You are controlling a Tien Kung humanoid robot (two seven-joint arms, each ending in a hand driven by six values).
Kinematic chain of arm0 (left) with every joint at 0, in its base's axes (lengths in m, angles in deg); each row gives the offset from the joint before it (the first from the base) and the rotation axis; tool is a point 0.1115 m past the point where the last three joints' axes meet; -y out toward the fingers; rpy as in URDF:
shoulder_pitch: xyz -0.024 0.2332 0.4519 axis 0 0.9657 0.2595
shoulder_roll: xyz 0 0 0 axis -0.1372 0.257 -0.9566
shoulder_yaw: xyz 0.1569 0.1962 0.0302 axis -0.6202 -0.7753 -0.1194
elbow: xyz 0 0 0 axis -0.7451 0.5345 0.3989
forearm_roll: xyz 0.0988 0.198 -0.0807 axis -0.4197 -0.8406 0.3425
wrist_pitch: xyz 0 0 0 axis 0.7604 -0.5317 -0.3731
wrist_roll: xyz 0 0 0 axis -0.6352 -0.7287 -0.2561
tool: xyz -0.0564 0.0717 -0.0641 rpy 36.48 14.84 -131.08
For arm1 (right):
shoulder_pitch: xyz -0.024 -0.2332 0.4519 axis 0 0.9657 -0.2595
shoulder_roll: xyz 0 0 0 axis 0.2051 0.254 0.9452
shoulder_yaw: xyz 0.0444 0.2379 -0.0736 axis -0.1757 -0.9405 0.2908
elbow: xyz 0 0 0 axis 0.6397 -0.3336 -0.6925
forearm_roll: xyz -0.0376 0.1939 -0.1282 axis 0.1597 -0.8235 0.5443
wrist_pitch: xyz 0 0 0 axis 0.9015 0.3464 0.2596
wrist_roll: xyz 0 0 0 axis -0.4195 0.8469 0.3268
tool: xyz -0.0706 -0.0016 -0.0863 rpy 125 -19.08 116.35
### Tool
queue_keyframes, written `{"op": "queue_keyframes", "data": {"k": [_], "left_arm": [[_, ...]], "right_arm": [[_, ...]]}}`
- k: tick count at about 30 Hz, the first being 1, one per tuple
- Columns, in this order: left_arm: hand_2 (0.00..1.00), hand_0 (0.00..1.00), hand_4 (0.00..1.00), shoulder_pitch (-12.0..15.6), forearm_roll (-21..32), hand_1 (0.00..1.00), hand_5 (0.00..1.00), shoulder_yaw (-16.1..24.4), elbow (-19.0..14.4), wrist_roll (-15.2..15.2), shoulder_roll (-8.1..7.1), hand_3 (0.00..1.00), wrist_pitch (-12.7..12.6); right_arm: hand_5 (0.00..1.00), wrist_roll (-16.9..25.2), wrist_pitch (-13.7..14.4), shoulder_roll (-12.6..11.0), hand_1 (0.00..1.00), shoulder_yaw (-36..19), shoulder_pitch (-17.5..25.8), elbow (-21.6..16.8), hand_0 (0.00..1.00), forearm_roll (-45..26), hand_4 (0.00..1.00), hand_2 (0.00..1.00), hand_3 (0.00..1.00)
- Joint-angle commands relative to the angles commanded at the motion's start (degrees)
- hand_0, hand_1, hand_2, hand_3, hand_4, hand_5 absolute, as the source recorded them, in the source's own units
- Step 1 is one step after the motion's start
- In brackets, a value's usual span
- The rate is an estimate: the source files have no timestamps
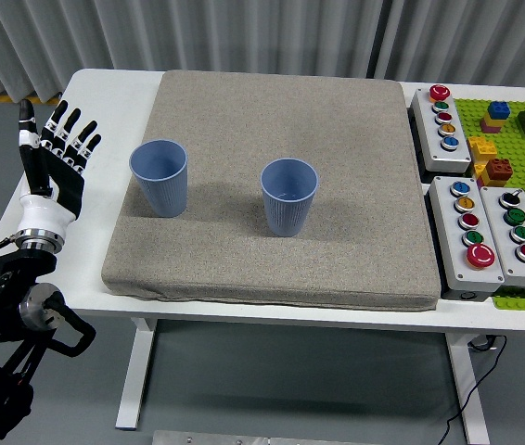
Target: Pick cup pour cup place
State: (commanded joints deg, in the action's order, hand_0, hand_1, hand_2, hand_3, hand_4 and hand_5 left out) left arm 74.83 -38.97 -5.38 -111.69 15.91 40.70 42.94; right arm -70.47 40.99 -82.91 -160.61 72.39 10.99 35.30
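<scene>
Two cups, both blue, ribbed and tapered, stand upright and apart on a coarse grey-beige mat [272, 241]: the left cup [160, 177] at left of centre, the right cup [289, 197] near the frame's middle. The mat, a thick square with rounded corners, covers most of the white surface [96, 111]. Left hand [54, 162], black with white joints, is raised at the left edge beside the mat, fingers [75, 125] straight and spread, holding nothing. Button boxes [490, 232] and a green brick plate [513, 139] occupy the right edge.
</scene>
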Motion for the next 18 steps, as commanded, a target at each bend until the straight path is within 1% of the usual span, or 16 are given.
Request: {"op": "queue_keyframes", "data": {"k": [18], "left_arm": [[0.955,0.854,0.915,0.0,-0.9,0.848,0.998,0.0,-0.2,0.4,-0.1,0.955,0.1]], "right_arm": [[0.035,0.0,0.0,0.0,0.652,0.3,0.0,0.0,0.651,-0.6,0.002,0.574,0.59]]}}
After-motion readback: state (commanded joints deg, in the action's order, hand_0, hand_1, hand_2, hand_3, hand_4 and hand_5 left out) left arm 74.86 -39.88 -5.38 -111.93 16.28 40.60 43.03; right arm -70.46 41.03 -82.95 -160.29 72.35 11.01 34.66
